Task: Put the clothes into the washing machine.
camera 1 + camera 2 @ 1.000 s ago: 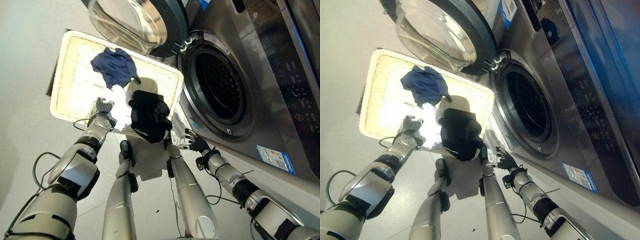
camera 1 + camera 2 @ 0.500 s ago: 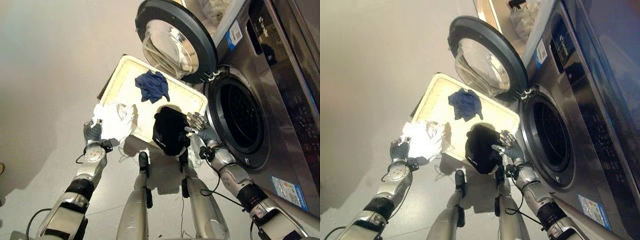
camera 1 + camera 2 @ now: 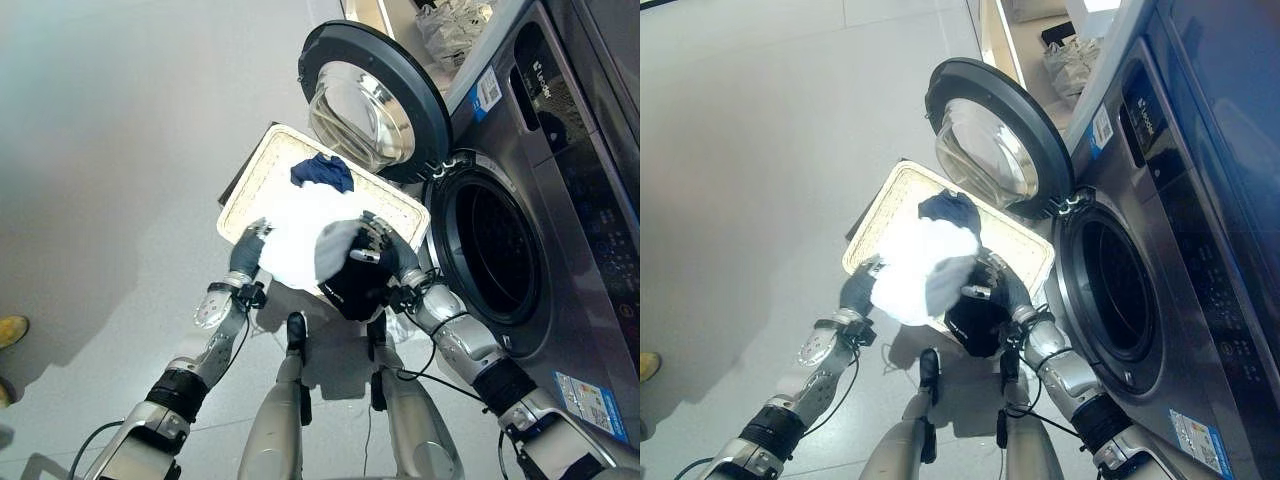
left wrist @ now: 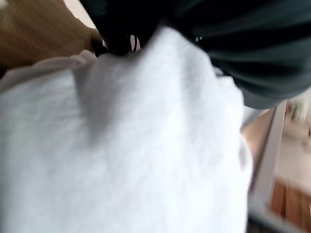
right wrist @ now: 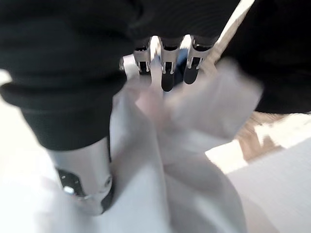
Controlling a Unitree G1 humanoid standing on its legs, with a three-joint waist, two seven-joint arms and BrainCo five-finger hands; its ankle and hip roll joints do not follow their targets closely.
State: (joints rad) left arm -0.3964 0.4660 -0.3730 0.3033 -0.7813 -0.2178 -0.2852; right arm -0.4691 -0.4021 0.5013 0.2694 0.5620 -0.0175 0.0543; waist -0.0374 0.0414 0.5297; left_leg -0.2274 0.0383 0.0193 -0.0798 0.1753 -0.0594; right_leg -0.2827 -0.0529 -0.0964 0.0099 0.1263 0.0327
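A white cloth (image 3: pixel 295 235) hangs bunched in front of me, above the near edge of the cream laundry basket (image 3: pixel 262 165). My left hand (image 3: pixel 245 258) is shut on its left side, and its wrist view is covered by the white cloth (image 4: pixel 121 155). My right hand (image 3: pixel 385 250) has its fingers (image 5: pixel 165 73) curled onto the cloth's right fold (image 5: pixel 194 126). A dark blue garment (image 3: pixel 322 172) lies at the basket's far end. The washing machine's drum opening (image 3: pixel 495 265) is to the right, with its round door (image 3: pixel 370 100) swung open over the basket.
The basket rests on a dark stand, tight against the machine's front. The open door overhangs its far corner. A plastic bag (image 3: pixel 455 25) sits at the top beside the machine. A yellow shoe (image 3: pixel 10 328) shows at the left edge. Bare floor spreads to the left.
My left hand has carried the white cloth right, to the middle. My right hand has moved left and closed on it. The head camera has shifted too.
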